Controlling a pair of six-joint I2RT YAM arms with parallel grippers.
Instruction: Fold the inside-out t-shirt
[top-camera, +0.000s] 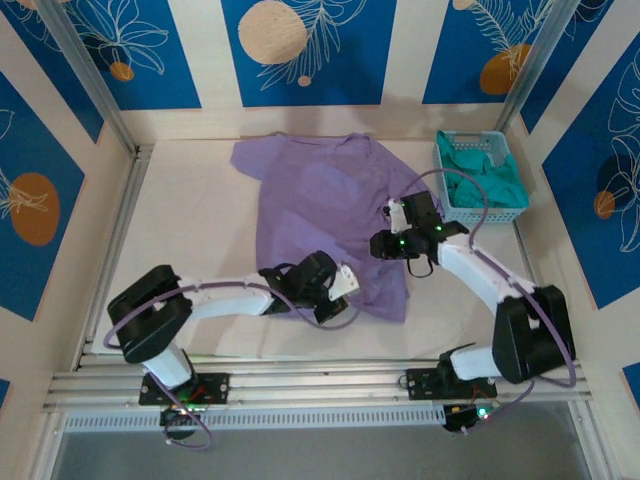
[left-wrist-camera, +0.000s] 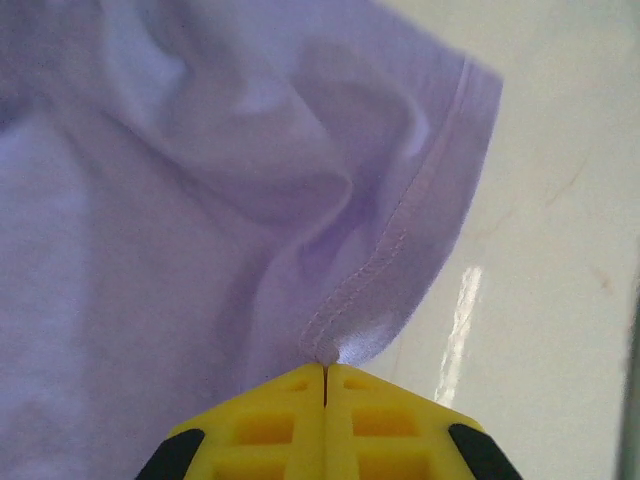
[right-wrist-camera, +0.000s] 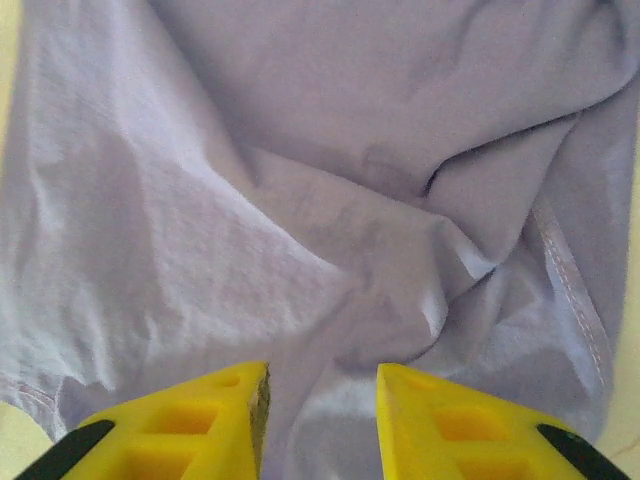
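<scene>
Bases of both arms sit at the near edge of the table (top-camera: 200, 235). The left arm stretches low and to the right, and the left gripper (left-wrist-camera: 325, 382) is clenched on a stitched edge of the t-shirt (top-camera: 320, 215) at its near end. The right arm bends back inward over the shirt's right side. The right gripper (right-wrist-camera: 320, 392) is released, with its jaws apart above bunched cloth. The lavender shirt lies mid-table with its long axis running near to far, leaning left toward the far end, where one sleeve juts left. At the far right stands a basket (top-camera: 490, 212) holding a green garment (top-camera: 490, 180).
</scene>
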